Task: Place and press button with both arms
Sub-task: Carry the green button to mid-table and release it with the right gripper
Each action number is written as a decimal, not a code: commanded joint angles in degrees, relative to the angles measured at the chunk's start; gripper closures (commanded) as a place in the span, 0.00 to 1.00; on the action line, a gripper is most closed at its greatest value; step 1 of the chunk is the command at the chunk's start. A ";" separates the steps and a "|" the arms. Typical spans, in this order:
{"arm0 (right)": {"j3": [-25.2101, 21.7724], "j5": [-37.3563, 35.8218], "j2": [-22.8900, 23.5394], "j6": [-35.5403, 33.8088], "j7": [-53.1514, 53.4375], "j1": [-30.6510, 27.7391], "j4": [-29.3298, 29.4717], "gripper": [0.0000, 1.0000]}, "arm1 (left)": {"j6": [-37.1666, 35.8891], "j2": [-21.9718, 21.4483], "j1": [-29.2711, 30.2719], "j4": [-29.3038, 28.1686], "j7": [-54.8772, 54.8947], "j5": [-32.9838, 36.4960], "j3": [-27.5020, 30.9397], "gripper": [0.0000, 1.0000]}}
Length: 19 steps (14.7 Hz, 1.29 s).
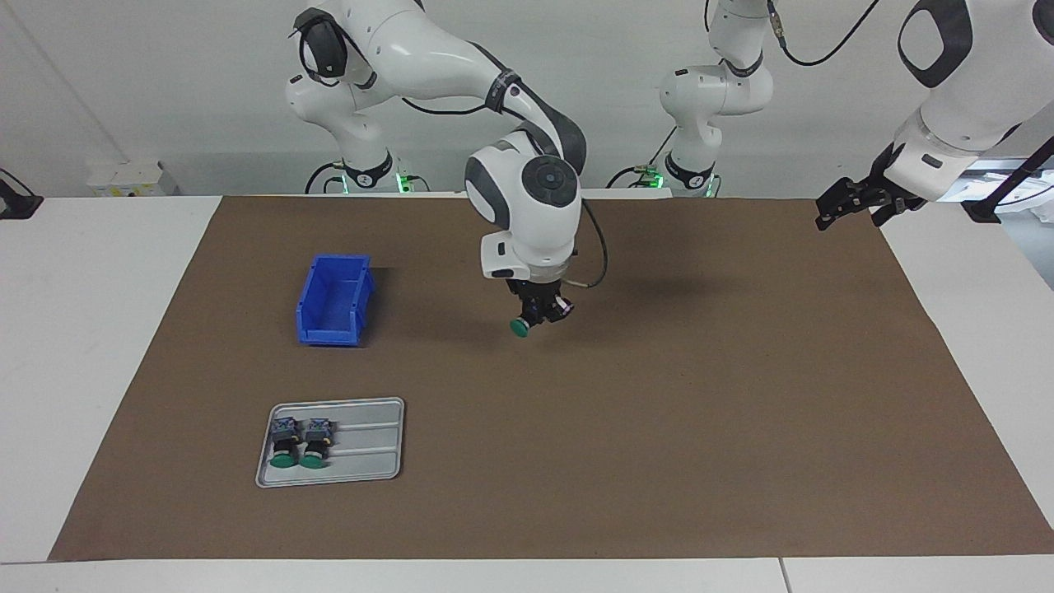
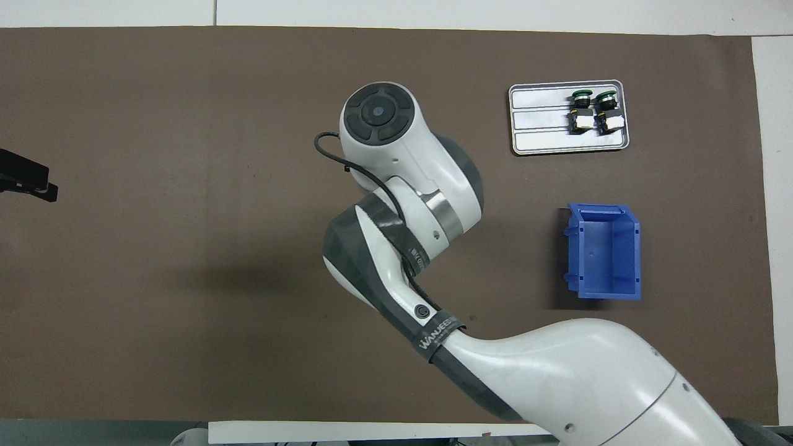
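Button (image 1: 521,326), thumb-sized with a green cap, hangs tilted in the clenched right pincer (image 1: 539,314) above the brown-covered bench (image 1: 659,428), beside the blue plastic bin (image 1: 333,301); it could topple when set down. Left pincer (image 1: 852,204) waits released.

High facing camera across the table (image 1: 527,576) toward both robots, steep overhead camera from their end, both wide, sharing the brown mat (image 1: 659,428).

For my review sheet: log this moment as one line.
right gripper: shut on button, over mat centre | left gripper: open, waiting at mat edge | tray: two buttons | blue bin: empty
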 commanded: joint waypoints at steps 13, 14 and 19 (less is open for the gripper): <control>0.11 0.75 -0.79 16.56 26.18 2.15 -14.06 0.64 | 1.11 -1.29 0.23 -1.50 0.06 0.99 -0.49 0.00; 0.11 0.75 -0.71 16.05 26.18 2.06 -13.45 0.45 | 1.03 -1.38 0.24 -1.68 0.15 0.99 -0.40 0.00; 0.02 0.14 -0.70 4.83 25.04 0.40 -3.64 0.01 | 1.03 -1.82 0.24 -2.47 -0.20 0.99 -0.40 0.00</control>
